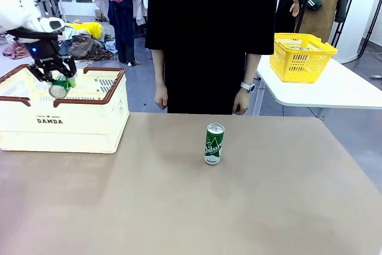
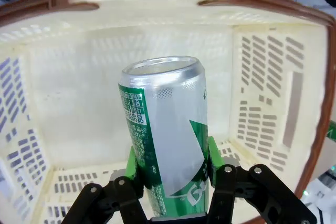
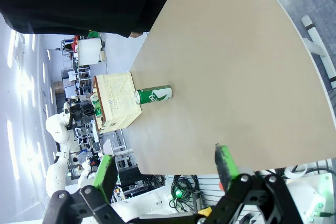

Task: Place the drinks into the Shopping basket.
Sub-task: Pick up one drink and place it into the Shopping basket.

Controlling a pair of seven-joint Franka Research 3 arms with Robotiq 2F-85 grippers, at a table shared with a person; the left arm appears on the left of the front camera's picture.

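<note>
Drink can [image 2: 157, 108], green with a silver top, is clamped between the green pads of the left tool [image 2: 172, 158]. It hangs tilted over the open top of the Shopping basket [image 1: 71, 125], inside the brown rim, with slotted walls and floor showing on every side of it. The basket sits at the worktop's [image 1: 179, 207] left edge. A second green can [image 1: 213, 143] stands upright mid-worktop, well apart, with bare surface around it. The right tool [image 3: 165, 157] gapes wide, holding nothing, near the worktop's near edge. The person's hands [image 1: 242, 101] hang at the far edge.
</note>
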